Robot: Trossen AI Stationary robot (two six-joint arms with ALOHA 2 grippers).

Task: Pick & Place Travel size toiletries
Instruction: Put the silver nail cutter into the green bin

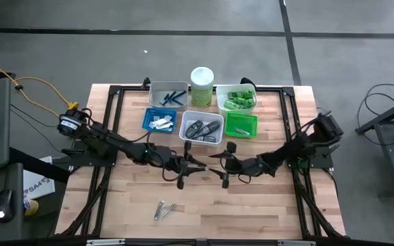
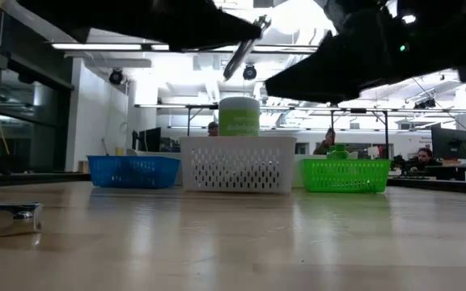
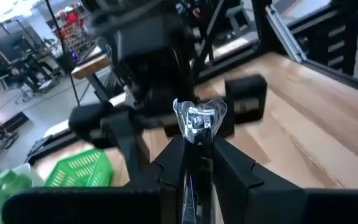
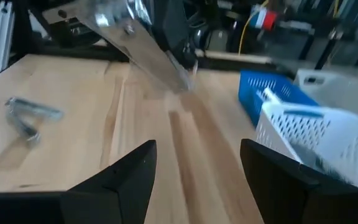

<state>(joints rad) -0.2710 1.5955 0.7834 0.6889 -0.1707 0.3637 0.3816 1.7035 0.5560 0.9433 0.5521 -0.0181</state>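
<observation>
My left gripper [image 1: 191,166] hovers over the middle of the table, shut on a silver metal clipper [image 3: 197,119]. The low view shows that clipper [image 2: 242,52] high above the tabletop. My right gripper [image 1: 221,164] faces it from the right, part open and empty. Two more silver clippers [image 1: 164,210] lie flat on the wood near the near edge; the right wrist view also shows these clippers [image 4: 27,115]. Another clipper lies in the green tray [image 1: 159,121], dark oval cases in the white tray [image 1: 202,128]. My left gripper pinches the silver clipper between its two fingers [image 3: 229,165]. One end of the clipper [image 3: 199,115] sticks out past the fingertips, and the rest hangs below them. The clipper is lifted clear of the table and slants in the air [image 2: 242,52].
A grey tray with blue razors [image 1: 168,94], a pale-green canister [image 1: 202,82], a white tray of green tubes [image 1: 236,98] and a green tray [image 1: 241,126] stand along the far side. Bare wood lies between the grippers and the near edge. People sit in the room behind.
</observation>
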